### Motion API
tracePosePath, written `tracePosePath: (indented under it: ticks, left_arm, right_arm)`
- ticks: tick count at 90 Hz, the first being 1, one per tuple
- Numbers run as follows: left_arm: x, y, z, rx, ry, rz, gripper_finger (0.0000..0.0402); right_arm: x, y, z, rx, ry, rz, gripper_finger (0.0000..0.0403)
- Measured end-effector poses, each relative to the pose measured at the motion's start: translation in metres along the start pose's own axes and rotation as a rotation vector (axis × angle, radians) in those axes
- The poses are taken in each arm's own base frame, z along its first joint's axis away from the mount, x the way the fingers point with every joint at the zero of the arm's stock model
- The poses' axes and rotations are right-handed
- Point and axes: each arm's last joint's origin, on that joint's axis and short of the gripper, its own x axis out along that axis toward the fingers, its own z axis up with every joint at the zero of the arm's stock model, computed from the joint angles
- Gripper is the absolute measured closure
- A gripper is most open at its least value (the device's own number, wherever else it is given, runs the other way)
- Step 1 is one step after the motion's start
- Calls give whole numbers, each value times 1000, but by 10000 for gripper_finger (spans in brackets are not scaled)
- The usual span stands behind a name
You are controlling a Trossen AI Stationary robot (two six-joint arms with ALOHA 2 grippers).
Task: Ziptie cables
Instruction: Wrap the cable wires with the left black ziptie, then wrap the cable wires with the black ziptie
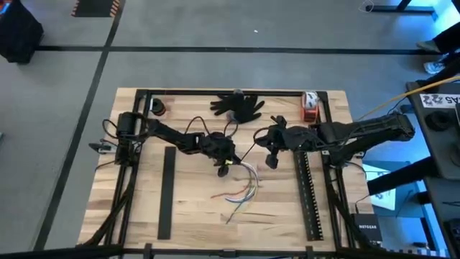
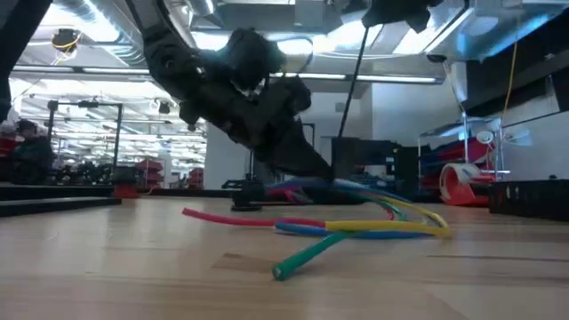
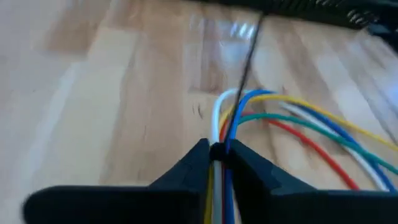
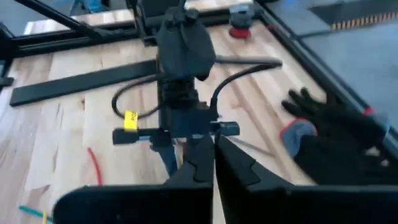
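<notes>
The left gripper (image 3: 217, 155) is clamped on the cables (image 1: 243, 188) at one end, near the bench's middle; their loose ends fan toward the near edge. The right gripper (image 4: 214, 152), fingers pressed together on a thin strip it seems, hangs just beside it. Keep the bundle pinched tight and level; bring the strip round close to the pinch, so no cable slips out.
</notes>
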Motion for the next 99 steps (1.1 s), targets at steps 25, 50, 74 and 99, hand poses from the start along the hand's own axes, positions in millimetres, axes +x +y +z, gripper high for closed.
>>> tracePosePath:
  ticks: [25,50,74,99]
  left_arm:
    - [-36,-7,47,45,104,17,221]
    - [-118,1,74,-6,258,269,206]
    - [-104,51,32,-201,350,344,221]
    - [-61,69,7,-92,311,295,235]
  right_arm:
    - [-2,-4,-4,55,77,-76,309]
    - [-4,-9,-10,19,119,-175,232]
    - [10,-22,-33,117,169,-270,224]
    - [33,-30,-62,155,212,-319,223]
